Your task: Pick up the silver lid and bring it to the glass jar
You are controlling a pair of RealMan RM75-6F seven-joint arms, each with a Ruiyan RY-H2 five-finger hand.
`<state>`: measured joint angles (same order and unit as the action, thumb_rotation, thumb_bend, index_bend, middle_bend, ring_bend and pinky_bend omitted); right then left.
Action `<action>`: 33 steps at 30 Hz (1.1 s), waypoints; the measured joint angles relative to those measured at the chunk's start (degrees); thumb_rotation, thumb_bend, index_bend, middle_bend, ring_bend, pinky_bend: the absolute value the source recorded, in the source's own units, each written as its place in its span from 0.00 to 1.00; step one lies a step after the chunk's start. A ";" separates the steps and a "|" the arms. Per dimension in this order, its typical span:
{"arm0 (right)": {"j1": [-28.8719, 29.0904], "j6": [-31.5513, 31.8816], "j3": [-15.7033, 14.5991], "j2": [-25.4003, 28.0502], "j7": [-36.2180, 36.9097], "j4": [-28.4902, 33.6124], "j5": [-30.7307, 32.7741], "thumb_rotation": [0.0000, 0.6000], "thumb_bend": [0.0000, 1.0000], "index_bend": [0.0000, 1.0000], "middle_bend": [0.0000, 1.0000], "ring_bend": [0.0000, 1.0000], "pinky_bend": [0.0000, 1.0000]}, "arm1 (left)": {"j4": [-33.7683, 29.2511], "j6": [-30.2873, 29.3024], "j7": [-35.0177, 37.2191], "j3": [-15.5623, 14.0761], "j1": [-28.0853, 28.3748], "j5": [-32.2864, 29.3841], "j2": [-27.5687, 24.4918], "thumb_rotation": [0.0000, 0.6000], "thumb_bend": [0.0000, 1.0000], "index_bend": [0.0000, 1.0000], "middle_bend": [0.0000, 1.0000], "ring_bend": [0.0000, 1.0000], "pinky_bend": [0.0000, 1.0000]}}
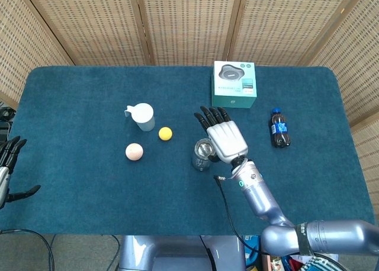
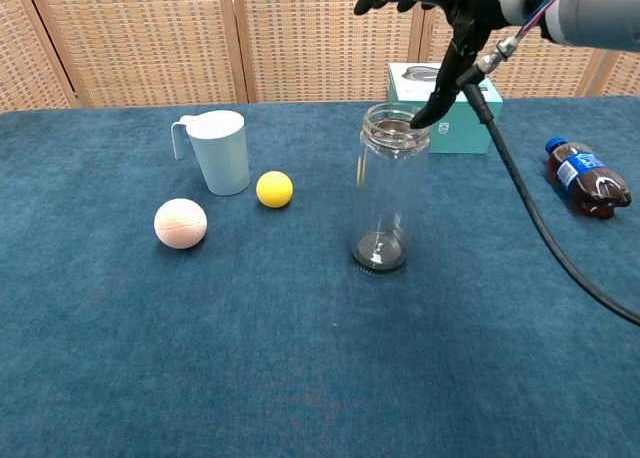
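Right hand: the fingers are released and spread and grasp nothing. In the chest view they reach out level above the jar, and the thumb points down, its tip at the far right edge of the jar's rim. Whether the tip touches the rim cannot be told.

Lid: in the head view it shows as a silver disc at the jar's mouth, just left of the palm. It appears to sit on the mouth. The chest view does not show clearly how it is seated.

The jar stands upright near the middle of the blue worktop.

Left of the jar are a yellow ball, a white cup and a pink ball, all apart from one another. Behind the jar is a teal box. Well to the right a cola bottle lies on its side.

Left hand: at the left edge of the head view, off the worktop, fingers spread and holding nothing.
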<state>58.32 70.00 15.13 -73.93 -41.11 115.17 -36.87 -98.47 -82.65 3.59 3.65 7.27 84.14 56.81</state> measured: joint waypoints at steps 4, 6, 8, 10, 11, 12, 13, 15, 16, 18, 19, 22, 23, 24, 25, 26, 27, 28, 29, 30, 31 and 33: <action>-1.02 0.72 0.00 2.24 0.62 2.46 -1.97 1.00 0.15 0.06 0.00 0.00 0.00 | 0.09 0.39 0.03 0.01 0.16 -0.14 0.04 1.00 0.12 0.00 0.00 0.00 0.00; -2.31 1.34 -0.41 4.29 1.38 4.25 -4.54 1.00 0.15 0.06 0.00 0.00 0.00 | 0.11 0.42 0.07 -0.02 0.19 -0.11 0.01 1.00 0.12 0.00 0.00 0.00 0.00; -3.83 1.89 -1.09 6.15 2.45 5.57 -7.60 1.00 0.11 0.06 0.00 0.00 0.00 | 0.08 0.30 0.17 -0.10 0.13 0.07 -0.02 1.00 0.12 0.00 0.00 0.00 0.00; -6.03 2.66 -2.24 8.20 4.21 6.63 -12.07 1.00 0.04 0.06 0.00 0.00 0.00 | 0.07 0.11 0.26 -0.19 0.05 0.31 -0.03 1.00 0.12 0.00 0.00 0.00 0.00; -7.18 3.14 -2.89 9.02 5.21 6.91 -14.29 1.00 0.01 0.06 0.00 0.00 0.00 | 0.05 0.00 0.29 -0.22 0.00 0.44 -0.04 1.00 0.12 0.00 0.00 0.00 0.00; -8.83 3.85 -3.83 10.05 6.81 7.13 -17.51 1.00 0.00 0.06 0.00 0.00 0.00 | 0.04 -0.10 0.30 -0.26 -0.03 0.55 -0.04 1.00 0.12 0.00 0.00 0.00 0.00; -10.14 4.43 -4.59 10.79 8.15 7.20 -20.04 1.00 0.00 0.06 0.00 0.00 0.00 | 0.02 -0.19 0.30 -0.28 -0.07 0.64 -0.03 1.00 0.12 0.00 0.00 0.00 0.00; -13.36 6.03 -6.48 12.34 11.80 6.97 -26.06 1.00 0.00 0.03 0.00 0.00 0.00 | 0.01 -0.37 0.26 -0.31 -0.12 0.82 -0.02 1.00 0.12 0.00 0.00 0.00 0.00; -14.83 6.89 -7.35 12.87 13.60 6.60 -28.70 1.00 0.00 0.02 0.00 0.00 0.00 | 0.00 -0.53 0.19 -0.35 -0.17 0.98 0.01 1.00 0.12 0.00 0.00 0.00 0.00; -18.75 9.50 -9.79 13.89 18.16 4.69 -34.95 1.00 0.00 0.00 0.00 0.00 0.00 | 0.00 -0.78 -0.03 -0.51 -0.29 1.38 0.04 1.00 0.12 0.00 0.00 0.00 0.00; -20.82 10.93 -11.09 14.24 20.13 3.31 -37.52 1.00 0.00 0.00 0.00 0.00 0.00 | 0.00 -0.99 -0.30 -0.65 -0.41 1.62 0.08 1.00 0.12 0.00 0.00 0.00 0.00; -28.18 15.50 -15.26 14.91 25.80 -3.14 -44.36 1.00 0.00 0.00 0.00 0.00 0.00 | 0.07 -1.43 -0.60 -0.77 -0.63 1.81 0.28 1.00 0.12 0.00 0.00 0.00 0.00; -30.08 16.77 -16.37 15.00 27.02 -5.28 -45.55 1.00 0.00 0.00 0.00 0.00 0.00 | 0.12 -1.53 -0.68 -0.77 -0.68 1.83 0.34 1.00 0.12 0.00 0.00 0.00 0.00; -32.23 18.41 -17.69 15.03 28.39 -8.00 -46.72 1.00 0.00 0.00 0.00 0.00 0.00 | 0.15 -1.59 -0.67 -0.76 -0.71 1.83 0.38 1.00 0.12 0.00 0.00 0.00 0.00; -33.75 19.54 -18.50 14.96 29.24 -9.85 -47.38 1.00 0.00 0.00 0.00 0.00 0.00 | 0.18 -1.72 -0.61 -0.75 -0.78 1.82 0.41 1.00 0.12 0.00 0.00 0.00 0.00; -35.26 20.62 -19.18 14.81 29.98 -11.54 -47.90 1.00 0.00 0.00 0.00 0.00 0.00 | 0.20 -1.85 -0.61 -0.73 -0.84 1.80 0.43 1.00 0.12 0.00 0.00 0.00 0.00; -37.17 22.00 -19.89 14.45 30.94 -13.51 -48.45 1.00 0.00 0.00 0.00 0.00 0.00 | 0.22 -1.98 -0.63 -0.72 -0.90 1.80 0.46 1.00 0.12 0.00 0.00 0.00 0.00; -38.47 23.01 -20.29 14.08 31.71 -14.80 -48.81 1.00 0.00 0.00 0.00 0.00 0.00 | 0.24 -2.14 -0.68 -0.71 -0.99 1.81 0.50 1.00 0.12 0.00 0.00 0.00 0.00; -39.60 23.92 -20.59 13.64 32.54 -15.93 -49.12 1.00 0.00 0.00 0.00 0.00 0.00 | 0.23 -2.20 -0.72 -0.74 -1.04 1.86 0.53 1.00 0.12 0.00 0.00 0.00 0.00; -41.00 24.85 -20.85 12.99 33.69 -17.31 -49.40 1.00 0.00 0.00 0.00 0.00 0.00 | 0.20 -2.21 -0.77 -0.79 -1.05 1.99 0.56 1.00 0.12 0.00 0.00 0.00 0.00; -41.94 25.44 -20.98 12.47 34.56 -18.34 -49.54 1.00 0.00 0.00 0.00 0.00 0.00 | 0.15 -2.20 -1.03 -0.88 -1.03 2.21 0.63 1.00 0.12 0.00 0.00 0.00 0.00; -43.64 26.76 -21.05 11.22 36.43 -20.79 -50.17 1.00 0.00 0.00 0.00 0.00 0.00 | 0.04 -2.10 -1.60 -1.03 -0.99 2.44 0.77 1.00 0.12 0.00 0.00 0.00 0.00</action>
